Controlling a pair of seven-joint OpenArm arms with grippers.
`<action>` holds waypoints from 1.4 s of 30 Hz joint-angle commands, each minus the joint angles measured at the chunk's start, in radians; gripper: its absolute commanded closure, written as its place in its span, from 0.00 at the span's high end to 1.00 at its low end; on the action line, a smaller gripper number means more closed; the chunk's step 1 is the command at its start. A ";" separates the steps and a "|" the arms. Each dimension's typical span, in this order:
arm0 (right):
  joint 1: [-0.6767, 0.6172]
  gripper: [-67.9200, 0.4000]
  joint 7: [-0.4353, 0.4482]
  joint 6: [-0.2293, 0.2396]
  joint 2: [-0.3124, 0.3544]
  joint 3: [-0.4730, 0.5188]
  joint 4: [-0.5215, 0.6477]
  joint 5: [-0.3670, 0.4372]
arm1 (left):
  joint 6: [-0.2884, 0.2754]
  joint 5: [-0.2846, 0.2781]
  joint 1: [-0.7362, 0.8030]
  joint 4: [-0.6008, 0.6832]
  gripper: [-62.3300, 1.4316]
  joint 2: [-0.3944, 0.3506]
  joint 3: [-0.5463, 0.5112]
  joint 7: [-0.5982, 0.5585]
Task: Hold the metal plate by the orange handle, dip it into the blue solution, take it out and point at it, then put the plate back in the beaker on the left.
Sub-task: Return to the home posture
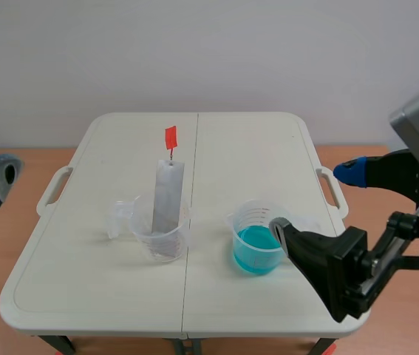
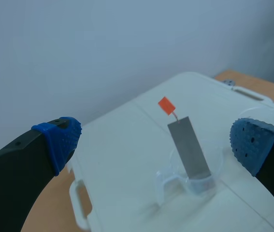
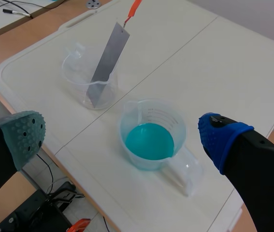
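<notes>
Closest to the camera in the scene view is the right gripper (image 1: pixel 314 198), big and black. Its two fingers are spread wide with nothing between them. One pad (image 1: pixel 279 226) hangs near the rim of the beaker of blue solution (image 1: pixel 257 238). The right wrist view looks down into that beaker. It shows the clear handle (image 3: pixel 185 170) on the gripper's side, which the scene view mostly hides behind the finger.

In the scene view the left gripper (image 2: pixel 156 142) is only a small bit at the edge. Its own wrist view shows both blue pads (image 2: pixel 59 140) far apart, holding nothing.

The metal plate (image 1: pixel 168 196) stands tilted in the clear beaker (image 1: pixel 161 238) on the left, well apart from both grippers. Its orange handle (image 1: pixel 171 137) sticks up on a thin wire above the plate. Both beakers stand on the white folding table (image 1: pixel 268 148), near each other but not touching.

Only the right wrist view shows black cables (image 3: pixel 54 187) on the floor under the table's edge.
</notes>
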 commanded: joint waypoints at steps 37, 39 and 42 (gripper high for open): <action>-0.096 0.98 0.064 -0.004 0.008 0.077 0.032 -0.042 | -0.016 0.056 0.013 0.011 1.00 0.130 0.135 0.116; -0.096 0.98 0.056 -0.004 0.007 0.077 0.032 -0.056 | -0.015 0.056 0.010 0.011 1.00 0.130 0.135 0.133; -0.096 0.98 0.045 -0.004 0.007 0.077 0.032 -0.071 | -0.016 0.056 0.010 0.011 1.00 0.130 0.135 0.142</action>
